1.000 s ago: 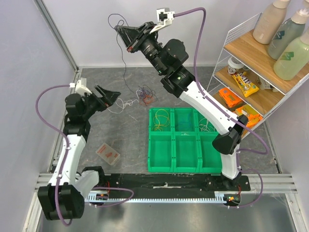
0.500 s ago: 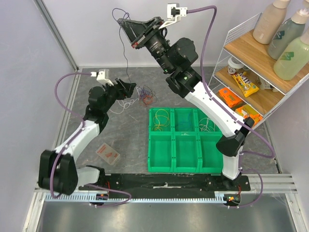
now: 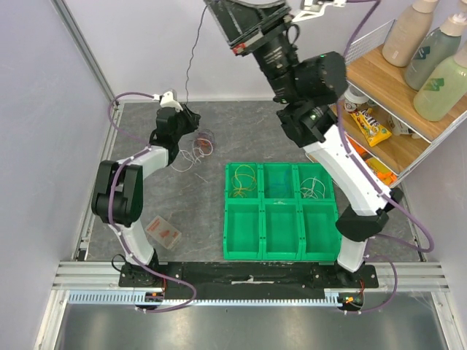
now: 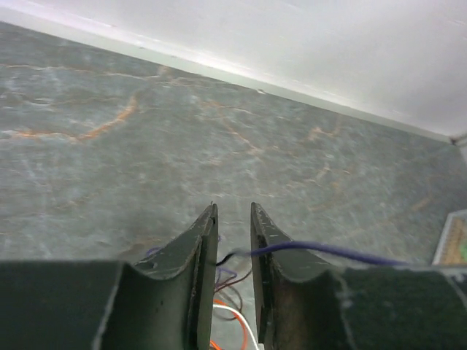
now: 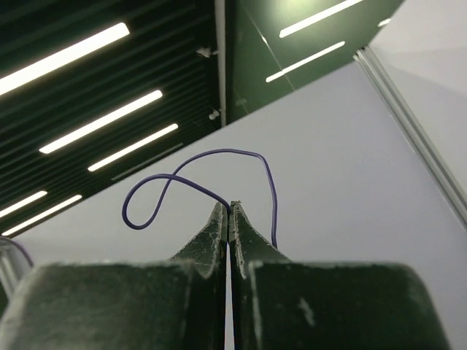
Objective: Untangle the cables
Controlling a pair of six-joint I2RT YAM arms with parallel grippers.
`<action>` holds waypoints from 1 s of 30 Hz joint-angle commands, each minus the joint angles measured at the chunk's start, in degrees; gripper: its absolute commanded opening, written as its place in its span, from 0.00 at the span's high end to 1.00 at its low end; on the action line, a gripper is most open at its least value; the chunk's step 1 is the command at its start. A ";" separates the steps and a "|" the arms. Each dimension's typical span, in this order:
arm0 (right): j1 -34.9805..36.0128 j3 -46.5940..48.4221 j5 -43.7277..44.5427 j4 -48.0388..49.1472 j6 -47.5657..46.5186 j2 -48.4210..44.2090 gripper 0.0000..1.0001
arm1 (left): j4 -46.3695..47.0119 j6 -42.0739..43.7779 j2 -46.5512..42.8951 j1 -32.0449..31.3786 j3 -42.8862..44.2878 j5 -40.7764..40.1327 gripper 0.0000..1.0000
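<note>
The cables (image 3: 198, 148) lie as a small tangle of purple, orange and white loops on the grey table at the back left. My left gripper (image 3: 192, 125) is in the air just above the tangle. In the left wrist view its jaws (image 4: 233, 213) stand a narrow gap apart, with orange, white and dark loops (image 4: 232, 321) below. A purple cable (image 4: 328, 251) crosses the right finger into the gap. My right gripper (image 5: 230, 208) is raised high, shut on that purple cable (image 5: 197, 157), which hangs down as a thin line (image 3: 191, 65) to the tangle.
A green tray (image 3: 226, 219) of six bins sits in the middle; the back bins hold yellow (image 3: 244, 182) and white (image 3: 314, 189) wires. A small clear box (image 3: 162, 231) lies front left. A wire shelf (image 3: 394, 109) with bottles and snack packs stands on the right.
My left arm has stretched forward to the tangle and its jaws have narrowed from wide open. My right arm has risen higher and to the right, drawing the purple cable up.
</note>
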 commanded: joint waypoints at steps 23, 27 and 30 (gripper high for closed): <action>0.03 -9.03 -4.38 -12.46 -16.11 -24.18 1.00 | -17.02 -14.43 -1.61 14.93 5.25 16.34 0.60; 0.03 -15.61 -3.93 -16.17 -20.69 -29.72 1.00 | -19.04 -19.35 -5.13 14.85 3.58 23.10 0.48; 0.03 -18.61 -2.09 -20.73 -23.94 -33.32 1.00 | -16.85 -22.52 -8.38 14.93 1.29 28.29 0.41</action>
